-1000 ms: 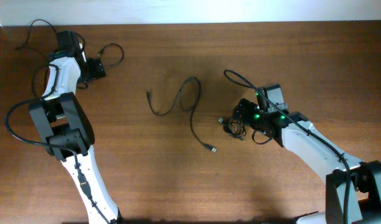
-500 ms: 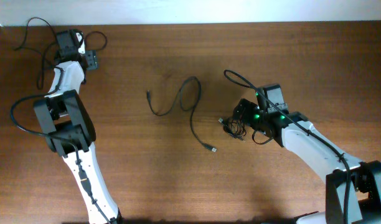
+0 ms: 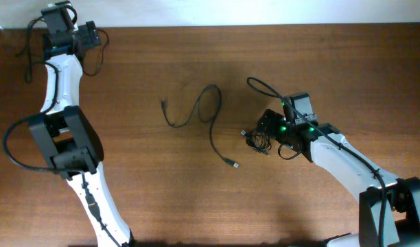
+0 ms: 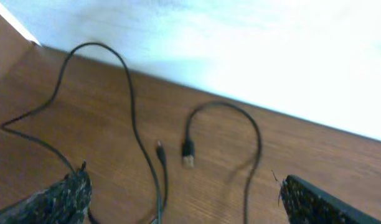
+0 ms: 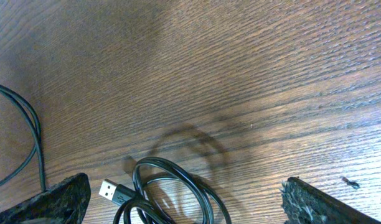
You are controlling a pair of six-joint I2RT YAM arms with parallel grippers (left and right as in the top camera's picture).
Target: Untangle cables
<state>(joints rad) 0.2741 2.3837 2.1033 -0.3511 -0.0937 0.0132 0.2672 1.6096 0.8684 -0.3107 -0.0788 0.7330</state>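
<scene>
Overhead view showed one loose black cable [image 3: 212, 130] and a small knot [image 3: 258, 141] beside right gripper [image 5: 185, 185], spread wide like left gripper [image 4: 182, 180].

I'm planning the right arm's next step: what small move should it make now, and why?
Probably lower the right gripper and close on the bundle. Its jaws stand open, with the bundle's coiled loops and a plug lying on the table between the fingers, not yet pulled apart. One cable already lies loose mid-table, so the bundle looks like the work left.
</scene>
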